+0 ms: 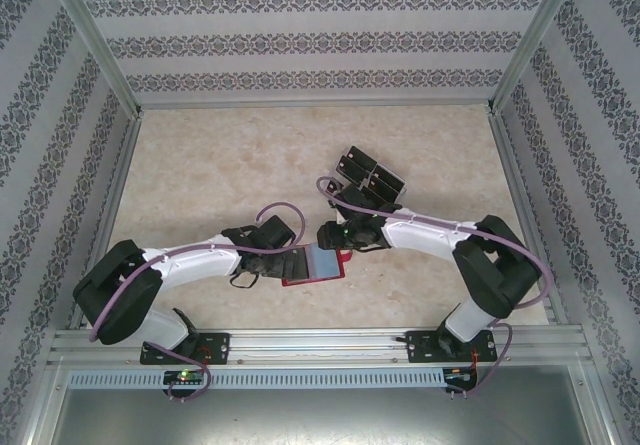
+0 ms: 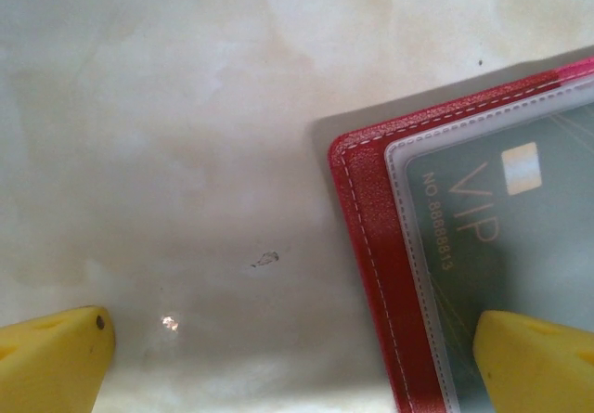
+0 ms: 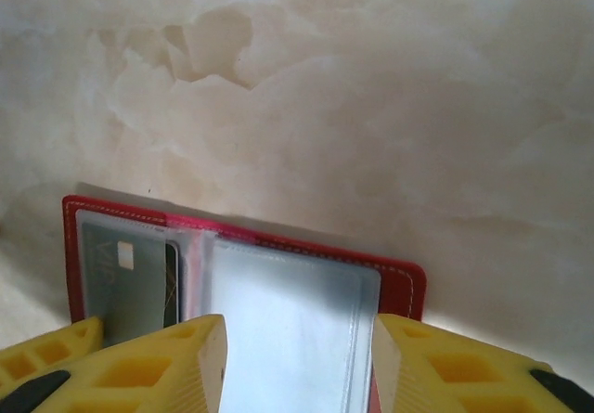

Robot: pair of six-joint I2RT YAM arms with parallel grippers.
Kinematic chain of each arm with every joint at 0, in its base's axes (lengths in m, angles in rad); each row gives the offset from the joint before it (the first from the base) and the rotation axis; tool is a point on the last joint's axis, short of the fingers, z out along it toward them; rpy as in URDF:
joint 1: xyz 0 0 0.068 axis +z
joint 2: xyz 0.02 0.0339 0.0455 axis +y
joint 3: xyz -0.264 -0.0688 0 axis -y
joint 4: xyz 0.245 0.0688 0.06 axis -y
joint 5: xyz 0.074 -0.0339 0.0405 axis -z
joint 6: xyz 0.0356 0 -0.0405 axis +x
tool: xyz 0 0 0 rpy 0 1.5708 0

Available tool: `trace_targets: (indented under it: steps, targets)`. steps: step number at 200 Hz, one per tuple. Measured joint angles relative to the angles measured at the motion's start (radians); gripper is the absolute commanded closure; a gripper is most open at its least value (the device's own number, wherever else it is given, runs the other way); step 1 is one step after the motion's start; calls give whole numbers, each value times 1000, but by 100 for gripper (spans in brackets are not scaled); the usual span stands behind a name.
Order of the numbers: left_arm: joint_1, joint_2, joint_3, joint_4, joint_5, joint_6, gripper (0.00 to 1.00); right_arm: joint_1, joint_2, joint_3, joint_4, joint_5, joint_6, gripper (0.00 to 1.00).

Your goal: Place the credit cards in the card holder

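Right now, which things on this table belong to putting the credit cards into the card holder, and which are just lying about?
Job: red card holder, open; black credit cards farther back; VIP card in its pocket; left pincer and right pincer, both open.
Just there: marble-look table; patterned walls; metal rail.
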Motion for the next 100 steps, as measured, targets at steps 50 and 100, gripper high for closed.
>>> trace_targets:
  steps: [50,100]
  targets:
    - [0,0,0,1,-8,1,0,1,66,4,14,-1,0,55]
    - [0,0,0,1,-9,2,0,7,71,4,19,-3,0,55]
